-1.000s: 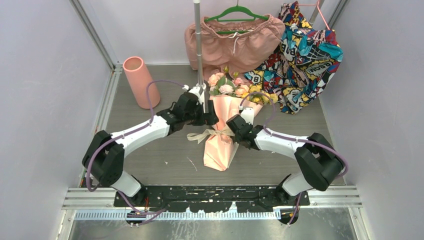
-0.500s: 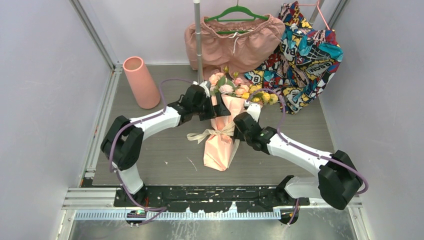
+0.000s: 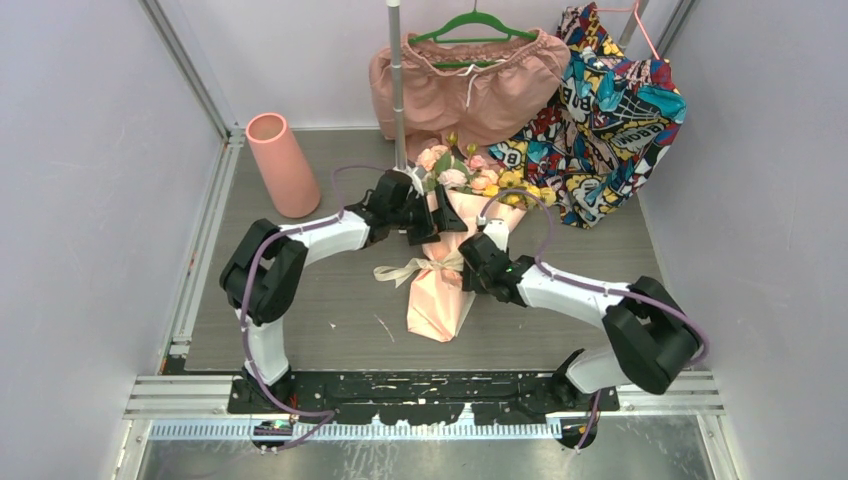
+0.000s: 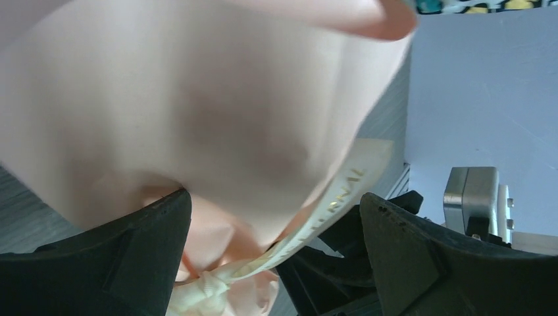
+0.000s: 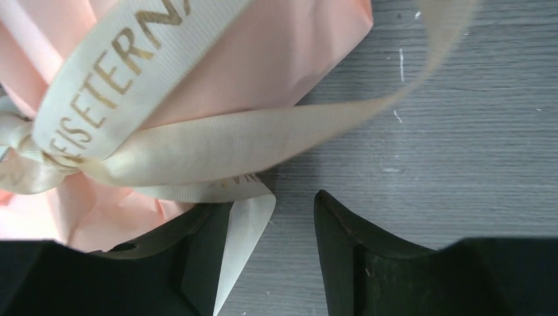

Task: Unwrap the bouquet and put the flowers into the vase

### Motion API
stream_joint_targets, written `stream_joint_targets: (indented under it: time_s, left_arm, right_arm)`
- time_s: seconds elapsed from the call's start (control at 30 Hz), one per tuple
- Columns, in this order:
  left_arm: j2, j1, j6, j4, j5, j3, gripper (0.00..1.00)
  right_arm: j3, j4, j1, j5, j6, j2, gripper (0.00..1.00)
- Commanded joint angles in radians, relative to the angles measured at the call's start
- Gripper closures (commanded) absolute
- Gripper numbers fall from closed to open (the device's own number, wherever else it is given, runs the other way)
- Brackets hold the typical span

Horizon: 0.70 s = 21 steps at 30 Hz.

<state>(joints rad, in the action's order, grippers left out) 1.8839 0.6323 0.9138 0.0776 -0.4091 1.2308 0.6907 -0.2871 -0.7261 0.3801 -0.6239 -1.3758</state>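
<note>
The bouquet [image 3: 445, 275] lies on the table [image 3: 330, 300], its pale pink paper cone tapering toward the arm bases and the flowers [image 3: 465, 180] spilling from its far end. The cream ribbon [image 5: 197, 148] is tied around the bouquet's waist. At the bouquet's left side the left pincer [image 4: 273, 204] is released, its fingers spread wide on either side of the upper paper. At the bouquet's right side, by the knot, the right pincer [image 5: 273, 204] is half open and closing, a loose ribbon tail lying in the gap between its fingers. The vase [image 3: 283, 165] stands upright well to the bouquet's far left.
</note>
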Motion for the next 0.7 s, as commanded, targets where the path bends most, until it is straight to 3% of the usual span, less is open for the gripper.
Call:
stream_joint_targets:
  time_s: [0.0, 0.13, 0.23, 0.3, 0.37, 0.43, 0.67]
  left_arm:
    - [0.0, -0.009, 0.027, 0.026, -0.005, -0.017, 0.0]
    - [0.023, -0.017, 0.026, 0.026, -0.017, -0.023, 0.0]
    - [0.029, -0.024, 0.03, 0.035, -0.023, -0.034, 0.0]
    - [0.027, -0.027, 0.03, 0.041, -0.022, -0.044, 0.0]
    - [0.027, -0.029, 0.03, 0.045, -0.023, -0.05, 0.0]
    - [0.03, -0.029, 0.03, 0.047, -0.02, -0.053, 0.0]
    - [0.068, -0.037, 0.026, 0.031, -0.004, -0.042, 0.0]
  right_arm:
    - [0.012, 0.092, 0.001, -0.015, 0.039, -0.06, 0.45]
    - [0.012, 0.144, 0.021, -0.035, 0.075, -0.108, 0.46]
    - [-0.006, 0.183, 0.081, -0.118, 0.091, -0.115, 0.54]
    - [-0.025, 0.219, 0.108, -0.162, 0.1, -0.102, 0.66]
    - [-0.038, 0.239, 0.118, -0.187, 0.108, -0.085, 0.85]
    - [-0.047, 0.253, 0.119, -0.213, 0.129, -0.07, 0.98]
    - [-0.02, 0.119, 0.12, -0.169, 0.101, 0.052, 0.99]
